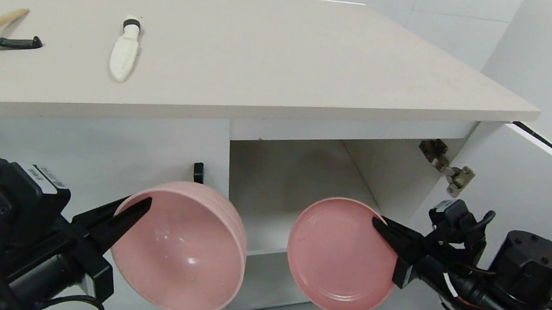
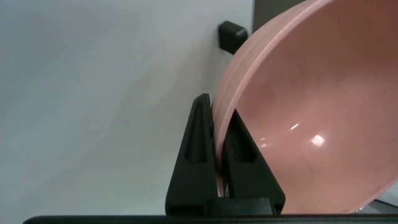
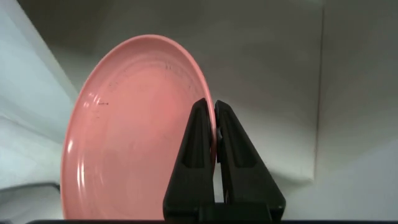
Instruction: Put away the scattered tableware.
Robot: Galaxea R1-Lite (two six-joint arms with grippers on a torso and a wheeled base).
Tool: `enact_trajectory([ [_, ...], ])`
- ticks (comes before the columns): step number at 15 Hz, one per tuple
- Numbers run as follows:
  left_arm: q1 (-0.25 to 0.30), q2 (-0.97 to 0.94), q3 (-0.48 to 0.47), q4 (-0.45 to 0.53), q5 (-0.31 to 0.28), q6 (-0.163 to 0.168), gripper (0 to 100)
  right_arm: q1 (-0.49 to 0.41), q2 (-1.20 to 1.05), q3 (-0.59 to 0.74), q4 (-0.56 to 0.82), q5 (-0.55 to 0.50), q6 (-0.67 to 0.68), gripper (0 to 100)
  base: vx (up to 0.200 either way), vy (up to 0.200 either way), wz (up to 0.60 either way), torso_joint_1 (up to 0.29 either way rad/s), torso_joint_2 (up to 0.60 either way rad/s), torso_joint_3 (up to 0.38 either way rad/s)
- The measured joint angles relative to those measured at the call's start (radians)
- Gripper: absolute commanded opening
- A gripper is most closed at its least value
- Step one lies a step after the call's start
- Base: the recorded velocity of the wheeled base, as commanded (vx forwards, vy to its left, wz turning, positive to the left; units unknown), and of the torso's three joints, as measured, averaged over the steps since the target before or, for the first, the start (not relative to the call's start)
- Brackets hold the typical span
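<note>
Left hand [image 1: 136,205] on rim of tipped pink bowl [image 1: 188,264], mouth away from cabinet [image 1: 84,149].

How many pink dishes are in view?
2. A deep pink bowl hangs in the left gripper; a flat pink plate in the right gripper, both before the open white cupboard. More could sit deeper inside.

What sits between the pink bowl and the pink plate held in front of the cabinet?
Nothing solid: in the head view the gap between bowl and plate opens onto the cabinet's bare shelf.
</note>
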Motion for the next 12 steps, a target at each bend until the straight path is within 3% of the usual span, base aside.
enact_trajectory([
  [8, 0.019, -0.001, 0.02, 0.001, 0.0, 0.002, 0, -0.005, 0.199, -0.272, 0.0, -0.01, 0.241, 0, 0.0, 0.0, 0.0, 0.0, 0.0, 0.0],
  [12, 0.062, 0.001, 0.025, 0.0, 0.0, 0.001, 0, -0.009, 0.328, -0.419, 0.002, -0.013, 0.328, 0, 0.0, 0.0, 0.0, 0.0, 0.0, 0.0],
])
